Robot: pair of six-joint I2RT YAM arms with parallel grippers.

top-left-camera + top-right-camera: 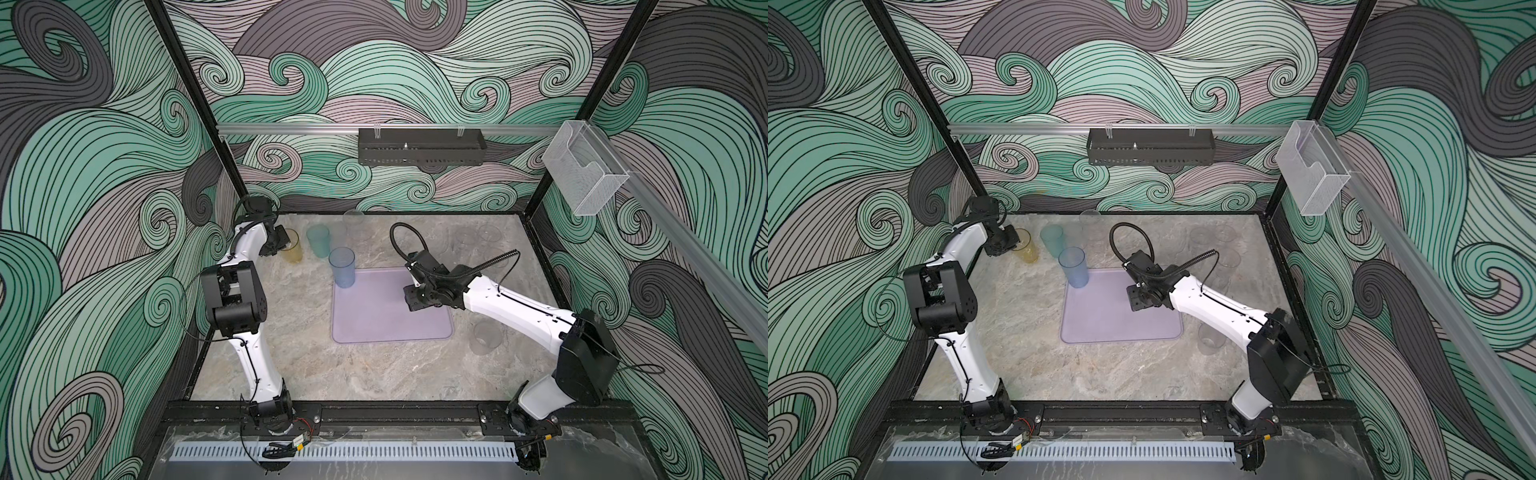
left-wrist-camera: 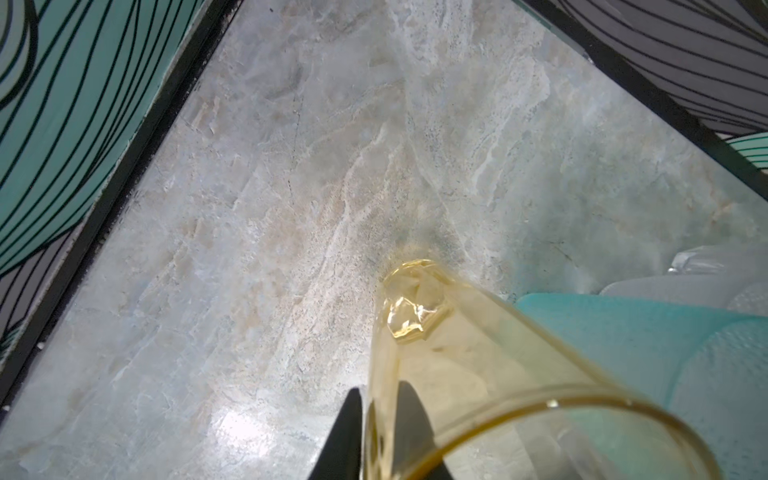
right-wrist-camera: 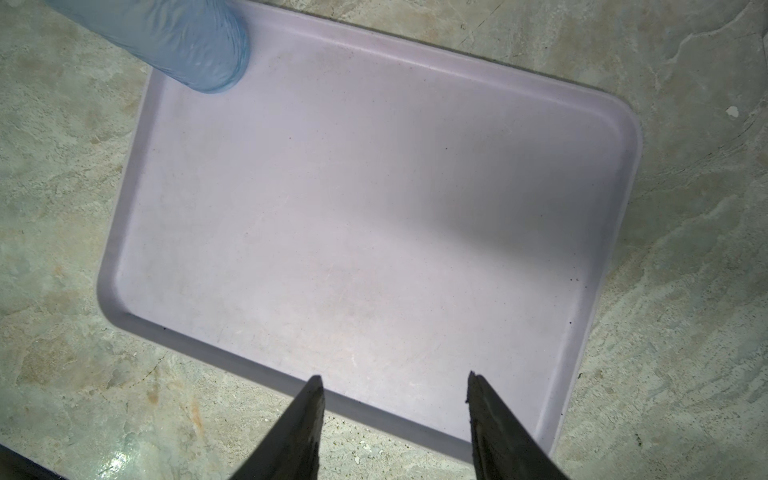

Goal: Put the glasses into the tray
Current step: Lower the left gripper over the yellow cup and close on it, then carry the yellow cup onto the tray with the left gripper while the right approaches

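Tall translucent amber plastic tumbler [image 1: 292, 248] is standing upright far left, well apart from the flat lavender plastic tray [image 1: 390, 328]. Left gripper [image 2: 379, 399] is pinching its rim wall, one finger inside. Right gripper [image 3: 395, 378] is hovering spread and empty over the tray. Pickup step, I'm guessing; next it's needing a clean lift past the neighbouring frosted teal tumbler [image 1: 319, 241].

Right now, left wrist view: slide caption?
Left gripper pinches the wall of the amber tumbler, one finger inside; teal tumbler beside it on marble tabletop.

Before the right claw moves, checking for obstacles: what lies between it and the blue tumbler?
Only bare tray floor separates the right claw from the blue tumbler, seen in the right wrist view.
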